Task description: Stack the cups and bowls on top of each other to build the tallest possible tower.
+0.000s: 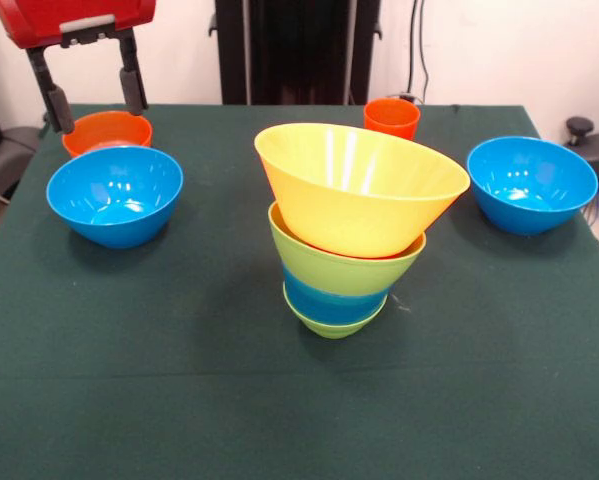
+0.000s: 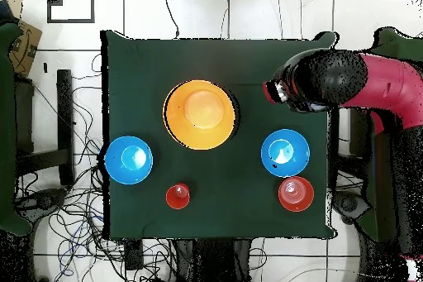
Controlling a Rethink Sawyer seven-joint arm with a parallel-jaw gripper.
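Observation:
The tower stands mid-table: a small green bowl (image 1: 331,324) at the bottom, then a blue bowl (image 1: 331,300), a lime bowl (image 1: 341,265) and a large yellow bowl (image 1: 359,190) on top, sitting tilted. From above only the top bowl (image 2: 199,114) of the tower shows. Loose blue bowls sit at the left (image 1: 114,195) and right (image 1: 531,183) of the front view. An orange bowl (image 1: 107,131) and an orange cup (image 1: 391,117) stand at the far side. My gripper (image 1: 96,108) hangs open and empty, high over the left side, in front of the orange bowl.
In the overhead view the red and black arm (image 2: 347,80) reaches over the table's right edge, beyond the blue bowl (image 2: 285,152) and the orange bowl (image 2: 296,193). The cup (image 2: 178,197) and the other blue bowl (image 2: 128,160) lie to the left. Cables run along the floor around the table.

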